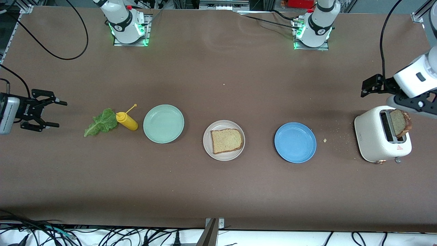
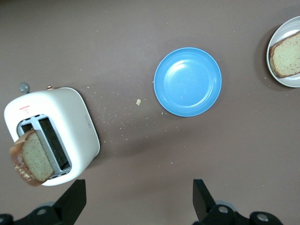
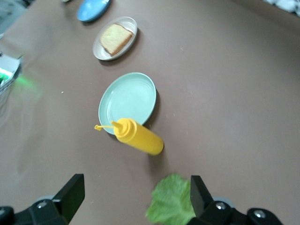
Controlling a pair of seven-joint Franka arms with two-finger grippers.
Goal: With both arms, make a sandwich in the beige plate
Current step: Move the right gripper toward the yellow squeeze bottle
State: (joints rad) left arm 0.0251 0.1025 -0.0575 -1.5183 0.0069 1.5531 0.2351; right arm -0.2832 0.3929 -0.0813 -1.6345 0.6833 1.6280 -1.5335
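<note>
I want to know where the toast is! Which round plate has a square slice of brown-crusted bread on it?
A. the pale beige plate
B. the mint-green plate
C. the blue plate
A: the bread slice lies flat on the beige plate; the other two plates hold nothing.

A yellow mustard bottle [image 1: 126, 121] lies on the brown table [image 1: 218, 184] just beside a mint-green plate [image 1: 163, 123]. A blue plate [image 1: 295, 142] lies bare toward the left arm's end, with scattered crumbs [image 1: 325, 140] between it and a white toaster [image 1: 375, 138].
</note>
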